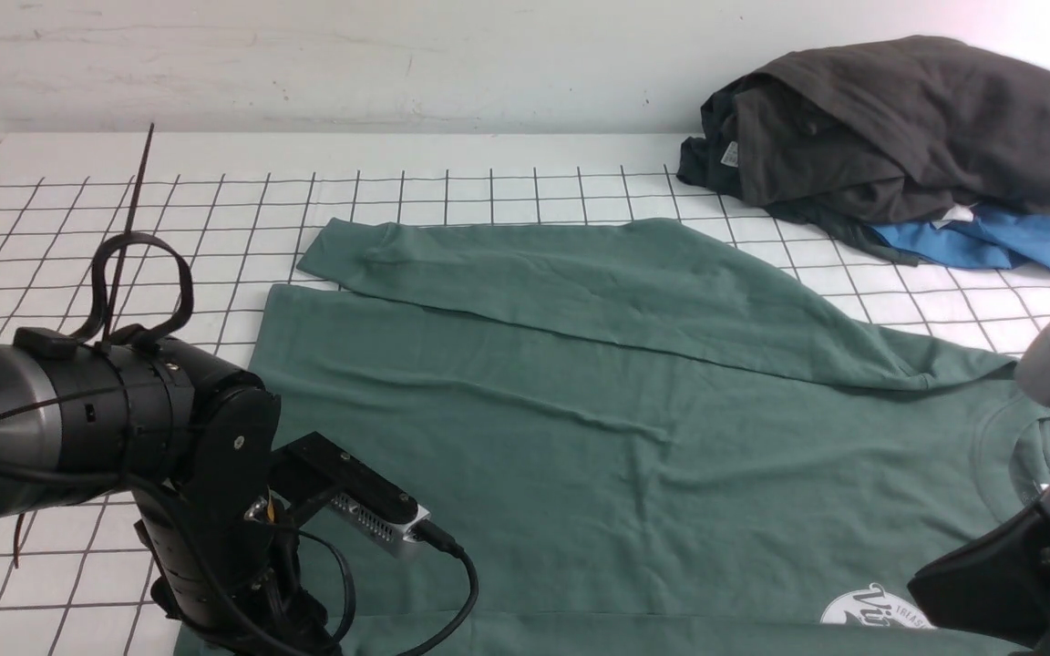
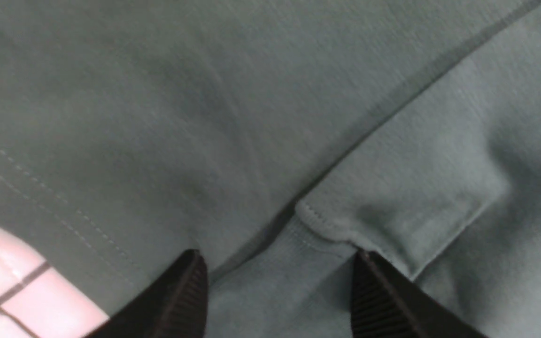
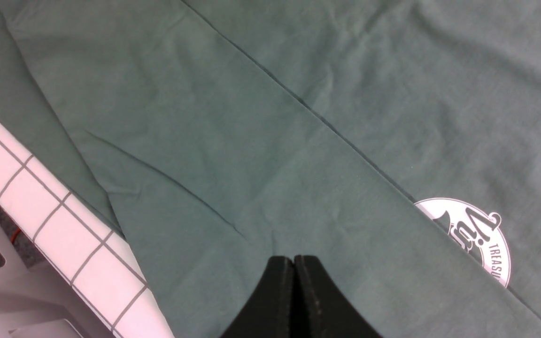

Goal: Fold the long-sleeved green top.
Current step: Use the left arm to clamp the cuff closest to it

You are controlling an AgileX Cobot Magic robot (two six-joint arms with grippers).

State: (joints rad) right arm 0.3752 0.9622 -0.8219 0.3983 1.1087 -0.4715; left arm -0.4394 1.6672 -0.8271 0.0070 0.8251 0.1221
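The green long-sleeved top (image 1: pixel 580 437) lies spread on the gridded table (image 1: pixel 78 228). Its far sleeve (image 1: pixel 580 282) is folded across the body, and the white logo (image 1: pixel 871 609) shows near the front right. My left arm (image 1: pixel 206 492) is low over the top's front left corner and hides its own gripper in the front view. In the left wrist view the left gripper (image 2: pixel 278 256) is open, with a sleeve cuff (image 2: pixel 298 291) lying flat between its fingers (image 2: pixel 190 295). My right gripper (image 3: pixel 294 260) is shut and empty well above the green cloth (image 3: pixel 251 141), near the logo (image 3: pixel 475 234).
A heap of dark grey-black garments (image 1: pixel 899 128) lies on a bright blue one (image 1: pixel 990 239) at the table's far right corner. My right arm (image 1: pixel 1017 574) fills the lower right of the front view. The table's edge (image 3: pixel 64 220) runs close beside the top.
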